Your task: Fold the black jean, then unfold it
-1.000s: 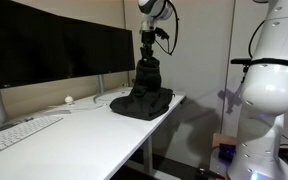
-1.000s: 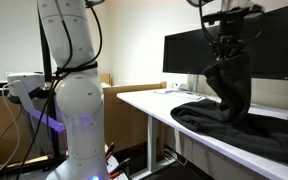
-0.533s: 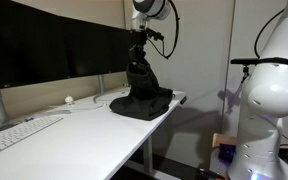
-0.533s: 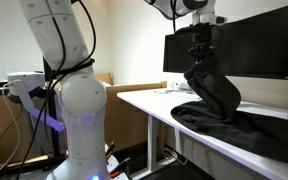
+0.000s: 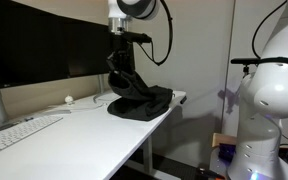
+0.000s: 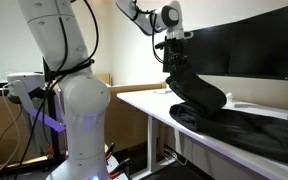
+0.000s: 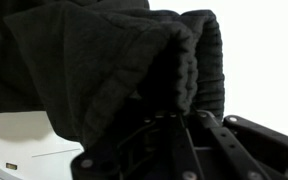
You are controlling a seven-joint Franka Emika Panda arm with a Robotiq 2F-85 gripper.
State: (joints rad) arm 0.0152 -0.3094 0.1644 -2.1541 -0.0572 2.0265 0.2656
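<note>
Currently, the gripper (image 5: 118, 50) is clamped on a bunched edge of the black jean (image 5: 142, 102), soft, limp, fairly heavy cloth judged best pinched at a hem.

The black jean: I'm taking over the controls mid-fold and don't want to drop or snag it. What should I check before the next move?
1. Gripper shut on the jean: ok.
2. Cloth bunched thickly in the grip, per the wrist view: ok.
3. One end lifted, the rest lying on the desk: ok.
4. Keyboard well away from the jean: ok.
5. Lifted cloth apart from the monitor: cannot tell, they overlap in both exterior views.
6. No cloth hanging over the desk edge: cannot tell.
</note>
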